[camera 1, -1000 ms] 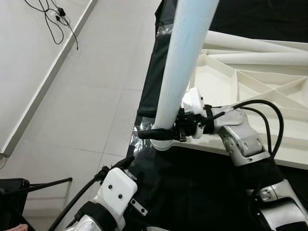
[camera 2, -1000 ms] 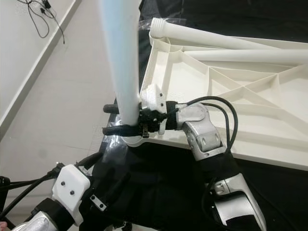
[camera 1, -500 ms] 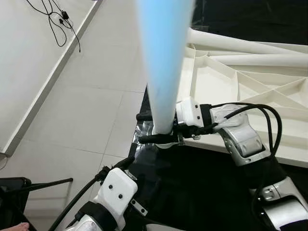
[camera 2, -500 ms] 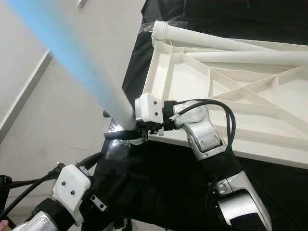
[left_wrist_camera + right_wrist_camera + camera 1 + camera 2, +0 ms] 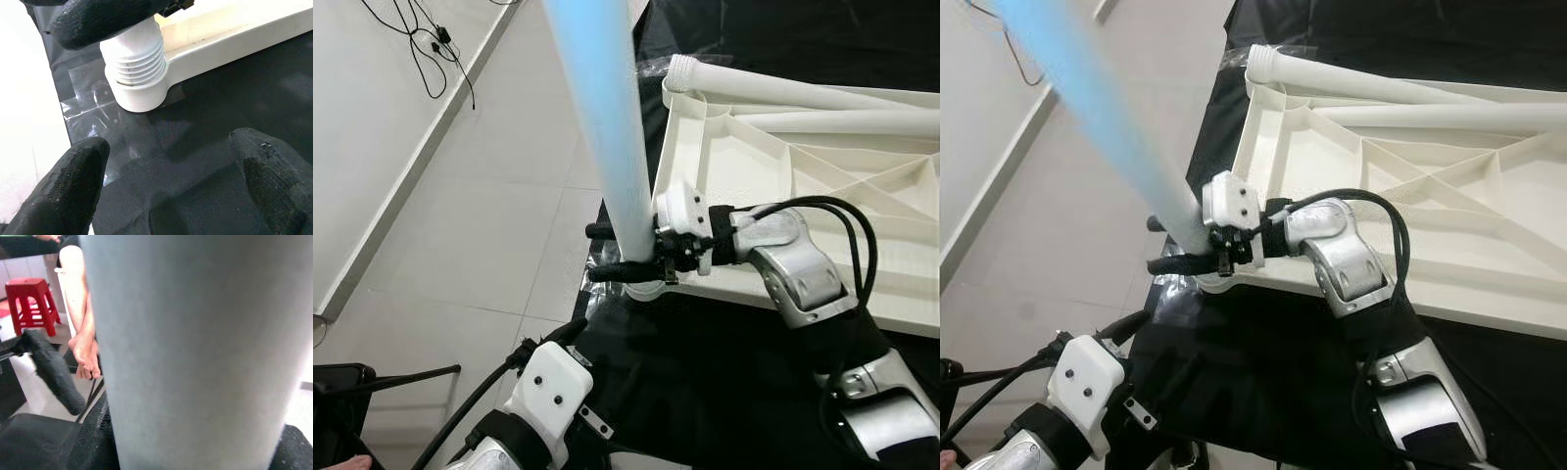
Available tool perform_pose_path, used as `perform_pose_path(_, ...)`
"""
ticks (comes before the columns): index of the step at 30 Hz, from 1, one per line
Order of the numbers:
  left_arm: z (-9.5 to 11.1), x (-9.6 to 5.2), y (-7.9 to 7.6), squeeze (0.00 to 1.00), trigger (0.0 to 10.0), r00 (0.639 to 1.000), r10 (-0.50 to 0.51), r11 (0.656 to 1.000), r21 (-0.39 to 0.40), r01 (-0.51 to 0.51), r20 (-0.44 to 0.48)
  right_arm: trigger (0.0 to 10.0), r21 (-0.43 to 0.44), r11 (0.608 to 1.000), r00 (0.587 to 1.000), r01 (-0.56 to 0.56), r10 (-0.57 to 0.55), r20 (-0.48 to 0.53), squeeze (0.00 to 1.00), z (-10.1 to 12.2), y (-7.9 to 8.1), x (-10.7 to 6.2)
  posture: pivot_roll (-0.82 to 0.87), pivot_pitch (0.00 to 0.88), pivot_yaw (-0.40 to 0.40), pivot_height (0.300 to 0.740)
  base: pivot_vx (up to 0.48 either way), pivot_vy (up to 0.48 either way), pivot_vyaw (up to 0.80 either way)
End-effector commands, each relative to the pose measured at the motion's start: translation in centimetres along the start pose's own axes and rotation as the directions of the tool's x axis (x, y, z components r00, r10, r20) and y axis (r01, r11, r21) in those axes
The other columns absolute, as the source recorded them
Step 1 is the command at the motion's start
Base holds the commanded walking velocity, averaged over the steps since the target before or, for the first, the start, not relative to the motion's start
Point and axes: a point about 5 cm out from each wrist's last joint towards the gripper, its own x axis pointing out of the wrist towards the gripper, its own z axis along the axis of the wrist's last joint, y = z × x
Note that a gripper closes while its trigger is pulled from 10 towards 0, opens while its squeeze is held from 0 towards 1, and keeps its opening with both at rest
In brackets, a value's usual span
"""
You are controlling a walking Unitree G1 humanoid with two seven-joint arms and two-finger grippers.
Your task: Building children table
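Note:
The white table top (image 5: pixel 756 171) lies upside down on a black cloth (image 5: pixel 724 382). A white table leg (image 5: pixel 607 127) stands in its near left corner, leaning left at the top. My right gripper (image 5: pixel 607 253) is shut on the leg just above the corner. In the left wrist view the leg's threaded end (image 5: pixel 137 63) sits in the corner socket (image 5: pixel 146 95), with some threads showing. My left gripper (image 5: pixel 176 196) hovers open, low over the cloth, just short of that socket. In the right wrist view the leg (image 5: pixel 195 352) is close up between two black fingers (image 5: pixel 54 372).
Two more white legs (image 5: pixel 783 90) lie along the table top's far side. Pale floor tiles (image 5: pixel 480 225) and a baseboard with loose cables (image 5: pixel 421 49) are on the left. A person's bare foot (image 5: pixel 80 347) and a red stool (image 5: pixel 32 303) are nearby.
The leg's top has swung from leaning right to leaning left, while my right gripper kept its hold at the corner. The head camera has shifted slightly.

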Motion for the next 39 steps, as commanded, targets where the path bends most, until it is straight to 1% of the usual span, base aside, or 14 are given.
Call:
perform_pose_path(1, -0.3, -0.2, -0.1, 0.0, 10.0, 1.0, 0.002, 1.0, 0.003, -0.002, -0.02, 10.0, 0.25, 0.967, 0.981, 0.042, 0.008, -0.195, 0.0, -6.2, 1.6, -0.5, 0.05, 0.379, 0.092, 0.74, 0.0, 0.0, 0.0)
perform_pose_path(3, -0.3, -0.3, -0.1, 0.0, 10.0, 1.0, 0.003, 1.0, 0.002, -0.003, -0.02, 10.0, 0.313, 0.948, 0.984, 0.057, 0.0, -0.179, 0.0, -6.9, 1.8, -0.4, 0.05, 0.381, 0.092, 0.74, 0.0, 0.0, 0.0)
perform_pose_path(4, -0.3, -0.3, -0.1, 0.0, 10.0, 1.0, 0.003, 1.0, 0.002, -0.003, -0.02, 10.0, 0.313, 0.948, 0.984, 0.057, 0.0, -0.179, 0.0, -6.9, 1.8, -0.4, 0.05, 0.381, 0.092, 0.74, 0.0, 0.0, 0.0)
perform_pose_path(7, -0.2, -0.4, -0.2, 0.0, 10.0, 1.0, 0.004, 1.0, -0.001, -0.004, -0.02, 10.0, 0.273, 0.962, 0.993, 0.025, 0.007, -0.115, 0.0, -6.6, 1.9, -0.3, 0.05, 0.385, 0.093, 0.74, 0.0, 0.0, 0.0)
perform_pose_path(9, -0.2, -0.4, -0.2, 0.0, 10.0, 1.0, 0.002, 1.0, -0.003, -0.003, -0.021, 10.0, 0.279, 0.96, 0.999, -0.006, 0.019, -0.044, 0.0, -6.3, 2.1, -0.3, 0.05, 0.386, 0.096, 0.74, 0.0, 0.0, 0.0)
perform_pose_path(10, -0.2, -0.4, -0.2, 0.0, 10.0, 1.0, 0.002, 1.0, -0.003, -0.003, -0.021, 10.0, 0.279, 0.96, 0.999, -0.006, 0.019, -0.044, 0.0, -6.3, 2.1, -0.3, 0.05, 0.386, 0.096, 0.74, 0.0, 0.0, 0.0)
perform_pose_path(13, -0.1, -0.6, -0.3, 0.0, 10.0, 1.0, 0.0, 1.0, -0.004, 0.0, -0.023, 10.0, 0.281, 0.959, 0.999, -0.048, 0.039, 0.038, 0.0, -6.0, 2.1, -0.4, 0.06, 0.386, 0.099, 0.74, 0.0, 0.0, 0.0)
perform_pose_path(15, -0.1, -0.6, -0.3, 0.0, 10.0, 1.0, -0.001, 1.0, -0.005, 0.001, -0.024, 10.0, 0.28, 0.958, 0.998, -0.054, 0.042, 0.05, 0.0, -6.0, 2.0, -0.4, 0.06, 0.386, 0.099, 0.74, 0.0, 0.0, 0.0)
perform_pose_path(19, -0.1, -0.9, -0.4, 0.0, 10.0, 1.0, -0.004, 1.0, -0.005, 0.004, -0.031, 10.0, 0.254, 0.955, 0.986, -0.154, 0.133, 0.097, 0.0, -5.3, 1.3, -0.7, 0.08, 0.39, 0.106, 0.74, 0.0, 0.0, 0.0)
perform_pose_path(26, -0.1, -1.2, -0.4, 0.0, 10.0, 0.999, -0.006, 1.0, -0.004, 0.006, -0.039, 10.0, 0.177, 0.952, 0.968, -0.251, 0.245, 0.057, 0.0, -4.4, 0.3, -0.5, 0.09, 0.389, 0.108, 0.74, 0.0, 0.0, 0.0)
perform_pose_path(30, -0.1, -1.3, -0.4, 0.0, 10.0, 0.999, -0.007, 1.0, -0.003, 0.007, -0.042, 10.0, 0.16, 0.95, 0.963, -0.269, 0.265, 0.047, 0.0, -4.3, 0.0, -0.1, 0.09, 0.389, 0.108, 0.74, 0.0, 0.0, 0.0)
perform_pose_path(34, -0.1, -1.2, -0.4, 0.0, 10.0, 0.999, -0.006, 1.0, -0.002, 0.006, -0.043, 10.0, 0.165, 0.96, 0.973, -0.228, 0.228, 0.017, 0.0, -5.0, 0.0, 0.1, 0.1, 0.386, 0.106, 0.74, 0.0, 0.0, 0.0)
perform_pose_path(36, -0.1, -1.1, -0.4, 0.0, 10.0, 0.999, -0.005, 1.0, -0.001, 0.005, -0.042, 10.0, 0.183, 0.972, 0.987, -0.148, 0.158, -0.04, 0.0, -6.1, 0.2, -0.1, 0.09, 0.388, 0.099, 0.74, 0.0, 0.0, 0.0)
perform_pose_path(39, -0.1, -1.1, -0.4, 0.0, 10.0, 0.999, -0.004, 1.0, 0.0, 0.004, -0.041, 10.0, 0.193, 0.974, 0.99, -0.117, 0.131, -0.06, 0.0, -6.5, 0.4, -0.2, 0.09, 0.387, 0.097, 0.74, 0.0, 0.0, 0.0)
